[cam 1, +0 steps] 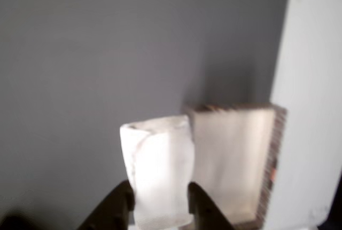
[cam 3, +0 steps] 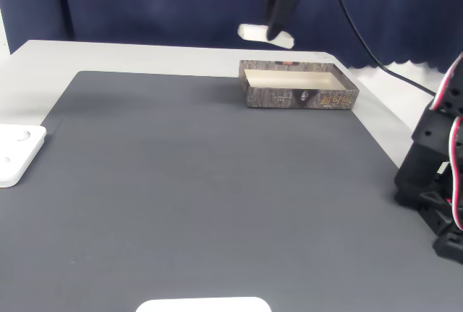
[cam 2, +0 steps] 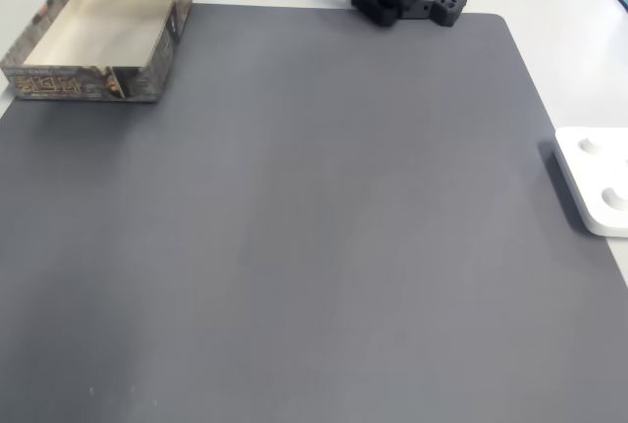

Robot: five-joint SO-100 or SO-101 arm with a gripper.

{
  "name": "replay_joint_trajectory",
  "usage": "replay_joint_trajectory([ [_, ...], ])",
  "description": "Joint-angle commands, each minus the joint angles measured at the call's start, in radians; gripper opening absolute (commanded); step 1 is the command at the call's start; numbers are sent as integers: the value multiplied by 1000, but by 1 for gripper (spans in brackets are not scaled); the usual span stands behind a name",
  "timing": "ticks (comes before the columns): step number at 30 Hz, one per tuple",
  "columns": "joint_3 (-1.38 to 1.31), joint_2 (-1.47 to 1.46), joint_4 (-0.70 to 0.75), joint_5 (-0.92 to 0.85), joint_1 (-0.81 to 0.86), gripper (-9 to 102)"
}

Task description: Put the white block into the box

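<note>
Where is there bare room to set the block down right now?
The box is empty inside, its beige floor bare. The grey mat is bare from the box across to the white plastic piece at its right edge in a fixed view. The gripper holds the white block above the box's left end.

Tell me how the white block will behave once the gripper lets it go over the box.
The white block probably stays stiff: it keeps its oblong shape while pinched in the gripper. Its flat faces suggest it will land and lie flat rather than roll. It looks light, held aloft by one narrow grip, so it may bounce a little inside the shallow box.
</note>
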Motion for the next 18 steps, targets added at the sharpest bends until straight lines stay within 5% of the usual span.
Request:
replay_joint_trajectory([
  [1,-18,-3,-35,94,118,-2],
  [18,-316,-370,-118,400,331,-2],
])
